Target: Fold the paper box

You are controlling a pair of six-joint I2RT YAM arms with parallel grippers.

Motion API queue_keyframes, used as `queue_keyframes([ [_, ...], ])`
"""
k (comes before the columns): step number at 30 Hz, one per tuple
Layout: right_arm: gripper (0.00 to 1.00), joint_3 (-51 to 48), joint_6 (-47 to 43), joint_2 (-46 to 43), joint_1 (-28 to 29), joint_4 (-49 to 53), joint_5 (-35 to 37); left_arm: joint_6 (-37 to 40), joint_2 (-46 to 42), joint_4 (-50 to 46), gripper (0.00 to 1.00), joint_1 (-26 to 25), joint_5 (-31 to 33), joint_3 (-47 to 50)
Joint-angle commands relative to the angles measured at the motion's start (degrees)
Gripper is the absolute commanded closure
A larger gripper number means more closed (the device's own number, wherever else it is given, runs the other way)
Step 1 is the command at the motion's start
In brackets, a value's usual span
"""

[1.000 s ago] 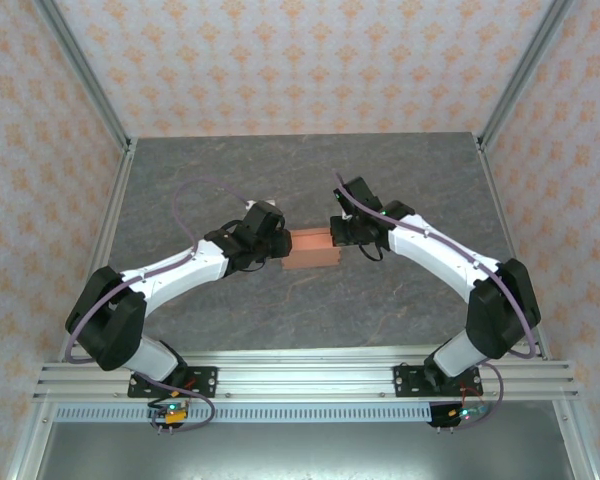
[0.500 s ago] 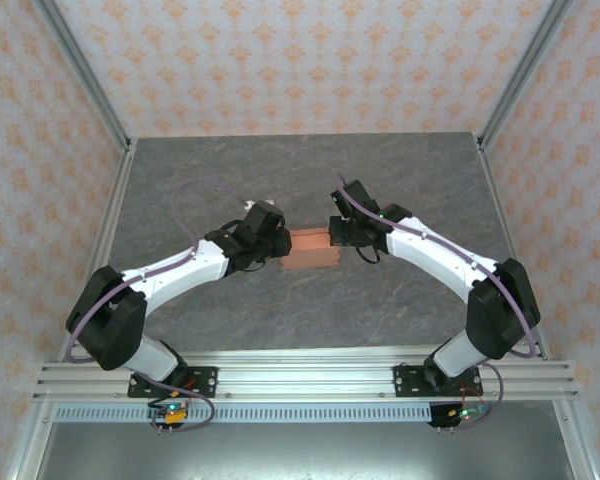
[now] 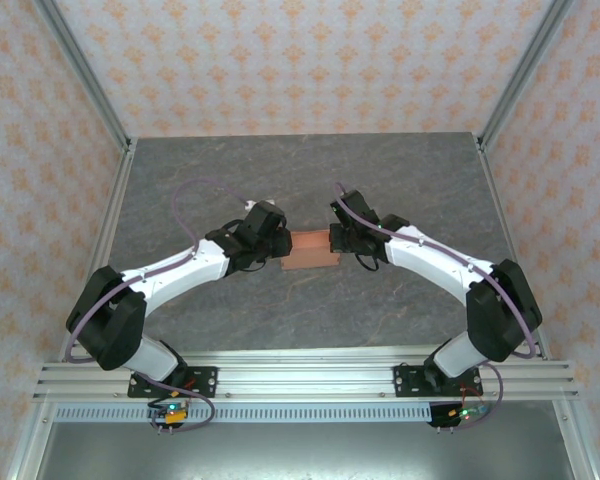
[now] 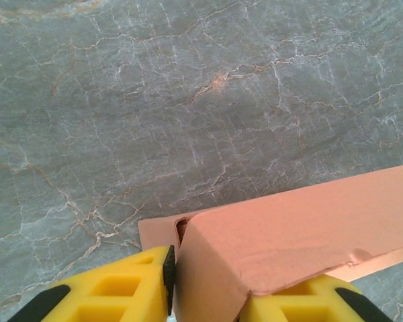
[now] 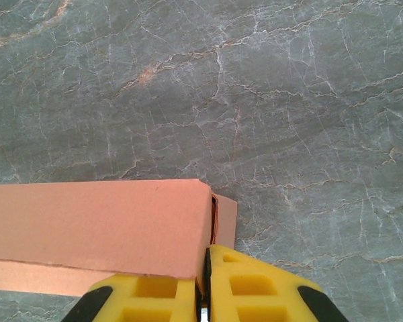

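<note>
The paper box [image 3: 308, 249] is a salmon-orange folded carton lying in the middle of the grey table, with one gripper at each end. My left gripper [image 3: 281, 246] is partly open around its left end. In the left wrist view the box [image 4: 289, 231] sits between the yellow fingers [image 4: 121, 288], and a flap sticks out past the end wall. My right gripper [image 3: 331, 240] is shut on the right end. There the fingers [image 5: 255, 288] pinch the thin end wall of the box [image 5: 101, 225], and a narrow flap stands beside it.
The grey marble-patterned tabletop [image 3: 310, 180] stretches out around the box. Aluminium rails [image 3: 110, 220] run along both sides, and patterned walls rise behind them. A metal beam [image 3: 310, 380] carrying the arm bases crosses the near edge.
My right gripper has moved slightly down, staying on the box's end. The left arm and the box have barely moved.
</note>
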State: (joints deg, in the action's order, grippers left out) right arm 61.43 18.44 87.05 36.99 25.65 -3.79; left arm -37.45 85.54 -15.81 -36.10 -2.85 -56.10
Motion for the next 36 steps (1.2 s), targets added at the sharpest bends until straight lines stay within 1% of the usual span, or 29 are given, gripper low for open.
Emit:
queue_keyframes([
  [1,0.88,-1.3,0.4,0.0,0.4,2.0,1.3,0.9,-1.9,-4.0,0.66,-0.6,3.4,-3.0],
  [4,0.88,-1.2,0.3,0.2,0.4,2.1,1.0,1.4,-2.5,-4.4,0.61,-0.6,3.6,-3.3],
  [8,0.88,-1.0,0.1,0.6,0.4,2.3,0.8,2.0,-2.9,-4.7,0.62,-0.6,3.8,-3.5],
  [20,0.88,0.6,-0.8,0.9,0.4,3.8,1.0,5.0,0.2,-7.6,0.82,-0.6,5.4,-7.8],
  [25,0.88,0.9,-1.1,1.6,0.6,4.4,1.6,4.8,0.4,-8.9,0.83,-0.6,6.0,-8.8],
  [27,0.88,1.0,-1.2,1.8,0.8,4.5,2.0,4.8,0.4,-9.0,0.83,-0.5,6.1,-8.9],
  [28,0.88,1.0,-1.1,1.9,0.9,4.7,2.2,5.0,0.5,-9.1,0.80,-0.5,6.3,-8.9],
  [31,0.88,1.5,-1.1,1.8,1.0,4.9,2.6,6.2,1.0,-9.4,0.67,-0.6,8.5,-8.8],
  [33,0.88,1.6,-1.1,1.9,1.0,5.0,2.7,6.5,1.6,-9.5,0.66,-0.6,10.5,-8.2],
  [34,0.88,1.7,-1.2,1.9,1.0,5.1,2.7,8.6,2.1,-9.5,0.66,-0.6,11.3,-7.9],
  [35,0.88,1.7,-1.3,1.9,1.0,5.2,2.7,8.9,2.3,-9.5,0.66,-0.6,11.8,-7.6],
  [36,0.88,1.8,-1.3,1.8,1.0,5.3,2.7,9.0,2.5,-9.3,0.67,-0.5,12.1,-7.1],
])
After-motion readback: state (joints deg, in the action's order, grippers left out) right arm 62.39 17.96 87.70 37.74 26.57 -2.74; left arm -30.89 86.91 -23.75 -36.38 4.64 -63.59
